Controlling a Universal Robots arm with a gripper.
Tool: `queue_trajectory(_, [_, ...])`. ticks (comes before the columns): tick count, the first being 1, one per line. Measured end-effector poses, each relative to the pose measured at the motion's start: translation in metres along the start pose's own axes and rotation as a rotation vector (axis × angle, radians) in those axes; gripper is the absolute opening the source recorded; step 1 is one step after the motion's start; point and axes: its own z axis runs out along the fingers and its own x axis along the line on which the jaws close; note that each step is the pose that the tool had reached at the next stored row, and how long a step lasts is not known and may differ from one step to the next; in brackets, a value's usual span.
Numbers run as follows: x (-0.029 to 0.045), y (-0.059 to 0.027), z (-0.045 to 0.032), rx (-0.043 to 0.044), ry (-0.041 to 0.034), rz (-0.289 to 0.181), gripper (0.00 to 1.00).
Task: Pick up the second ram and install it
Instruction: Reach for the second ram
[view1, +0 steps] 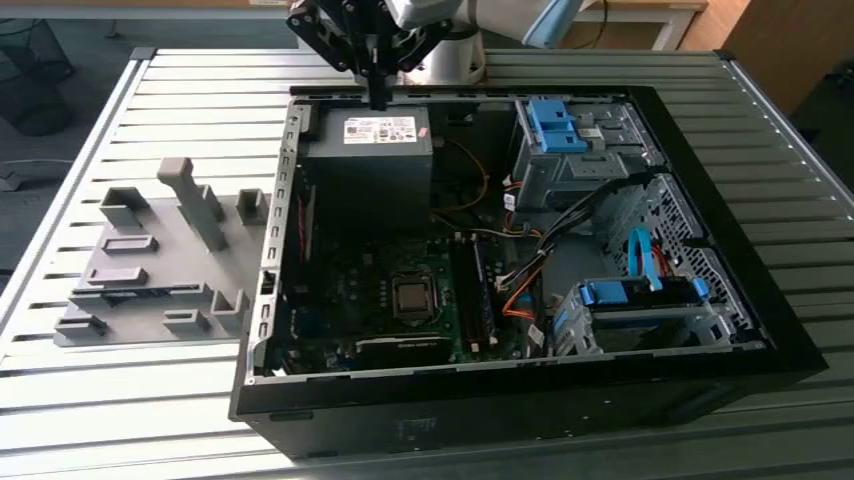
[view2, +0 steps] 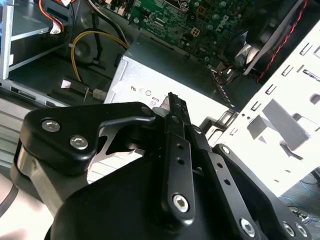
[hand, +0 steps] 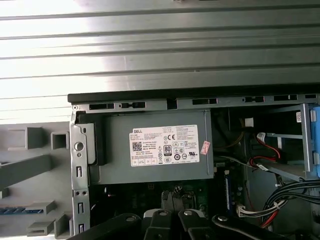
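Note:
My gripper (view1: 378, 98) hangs above the back edge of the open computer case (view1: 747, 330), over the grey power supply (view1: 378, 150). Its black fingers (view2: 171, 107) stand pressed together with nothing between them. The second ram (hand: 14, 210) is a thin blue-green strip lying edge-on in a slot of the grey fixture plate (view1: 160, 330), on the exterior view's left of the case and well away from the gripper. In the exterior view the ram (view1: 134, 291) is a dark line across the fixture. The black memory slots (view1: 474, 290) run beside the processor socket (view1: 414, 297) on the motherboard.
The case stands on a ribbed metal table (view1: 200, 90). Blue drive cages (view1: 554, 125) and orange and black cables (view1: 521, 290) fill the case on the exterior view's right. Upright grey blocks (view1: 194, 200) rise from the fixture. The arm's base (view1: 447, 60) stands behind the case.

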Motion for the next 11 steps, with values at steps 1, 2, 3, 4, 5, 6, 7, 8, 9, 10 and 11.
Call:
queue_trajectory(1, [0.0008, -0.0001, -0.0001, 0.0001, 0.0001, 0.0, 0.11])
queue_trajectory(2, [0.0017, -0.0001, -0.0001, 0.0001, 0.0, 0.0, 0.11])
queue_trajectory(3, [0.0026, -0.0002, -0.0001, 0.0001, 0.0, 0.0, 0.11])
queue_trajectory(4, [0.0036, -0.0003, -0.0001, 0.0001, 0.0, 0.0, 0.11])
queue_trajectory(5, [0.0044, -0.0003, -0.0001, 0.0, 0.0, 0.0, 0.11])
queue_trajectory(6, [0.0054, -0.0004, -0.0002, 0.0, 0.0, 0.0, 0.11])
queue_trajectory(7, [0.0062, -0.0005, -0.0002, 0.0, 0.0, 0.0, 0.11])
queue_trajectory(8, [0.007, -0.0005, -0.0002, 0.0, 0.0, 0.0, 0.11])
queue_trajectory(9, [0.0078, -0.0006, -0.0002, 0.0, 0.0, 0.0, 0.11])
queue_trajectory(10, [0.0086, -0.0006, -0.0003, 0.0, 0.0, 0.0, 0.11])
queue_trajectory(11, [0.0094, -0.0007, -0.0002, 0.0, 0.0, 0.0, 0.11])
